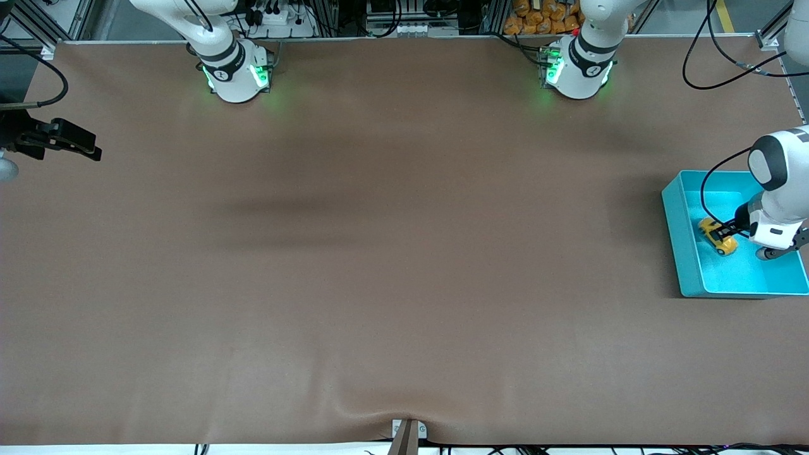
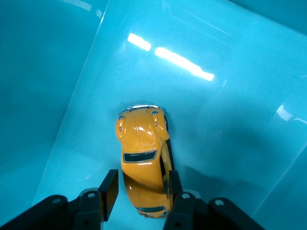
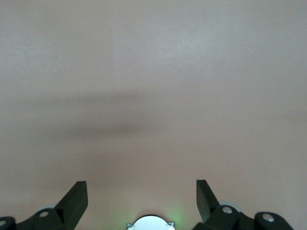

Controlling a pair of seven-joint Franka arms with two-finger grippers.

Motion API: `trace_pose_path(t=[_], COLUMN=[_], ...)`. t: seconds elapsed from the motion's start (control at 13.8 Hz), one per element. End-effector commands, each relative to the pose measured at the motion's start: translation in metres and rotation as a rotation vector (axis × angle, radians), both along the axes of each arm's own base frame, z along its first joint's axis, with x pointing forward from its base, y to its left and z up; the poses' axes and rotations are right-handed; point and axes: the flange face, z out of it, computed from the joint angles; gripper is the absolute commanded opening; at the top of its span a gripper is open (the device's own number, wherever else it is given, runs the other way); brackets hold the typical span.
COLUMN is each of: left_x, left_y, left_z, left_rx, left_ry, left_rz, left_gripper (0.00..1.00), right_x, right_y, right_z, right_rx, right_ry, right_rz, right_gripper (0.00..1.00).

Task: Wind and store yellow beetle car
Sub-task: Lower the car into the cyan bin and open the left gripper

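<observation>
**Letting the car go in the bin**

The yellow beetle car [image 2: 143, 165] sat on the turquoise bin [image 1: 686, 253] floor; I had the left gripper [image 2: 142, 191] straddling it, jaws slightly parted. I judged: widen, then lift straight. Right gripper [image 3: 142, 199] waited, spread wide.

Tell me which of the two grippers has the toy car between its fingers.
The left gripper, down inside the turquoise bin, straddles the yellow beetle car. The right gripper waits open over bare table at the right arm's end.

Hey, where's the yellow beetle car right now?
The yellow beetle car sits in the turquoise bin at the left arm's end of the table, between the left gripper's fingers.
</observation>
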Motion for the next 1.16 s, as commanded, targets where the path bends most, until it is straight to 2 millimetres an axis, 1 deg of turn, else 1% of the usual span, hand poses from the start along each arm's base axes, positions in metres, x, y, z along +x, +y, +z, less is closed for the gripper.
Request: trace_pose_path(t=[0.0,0.15,0.29,0.36,0.44,0.58,0.65,0.8,0.95,1.02,1.09], left_x=[0.007,0.013,0.019,0.021,0.025,0.031,0.035,0.045,0.060,0.066,0.069], left_y=[0.005,0.004,0.005,0.002,-0.004,-0.023,-0.037,-0.070,-0.119,-0.150,-0.176], left_z=[0.007,0.017,0.035,0.048,0.063,0.099,0.119,0.170,0.227,0.258,0.284], left_rx=[0.024,0.033,0.050,0.061,0.073,0.100,0.113,0.128,0.134,0.136,0.130], left_ry=[-0.018,-0.037,-0.061,-0.073,-0.083,-0.079,-0.061,-0.021,0.028,0.049,0.070], left_rz=[-0.022,-0.016,-0.026,-0.031,-0.044,-0.068,-0.084,-0.111,-0.149,-0.176,-0.194], left_gripper=[1.00,1.00,1.00,1.00,1.00,1.00,1.00,1.00,1.00,1.00,1.00], right_x=[-0.001,-0.001,-0.001,-0.001,-0.001,-0.001,-0.001,-0.001,-0.001,-0.001,-0.001], right_y=[0.002,0.001,0.001,0.000,0.000,0.000,0.000,-0.001,-0.001,-0.001,-0.001], right_z=[0.000,0.000,0.000,0.002,0.002,0.002,0.003,0.005,0.004,0.004,0.004], right_rx=[-0.002,-0.002,-0.002,-0.002,-0.002,-0.002,-0.002,-0.003,-0.003,-0.003,-0.003], right_ry=[0.006,0.006,0.006,0.003,0.003,0.002,0.000,-0.006,-0.005,-0.005,-0.003], right_rz=[-0.013,-0.014,-0.014,-0.016,-0.016,-0.016,-0.017,-0.019,-0.019,-0.019,-0.019], right_gripper=[1.00,1.00,1.00,1.00,1.00,1.00,1.00,1.00,1.00,1.00,1.00])
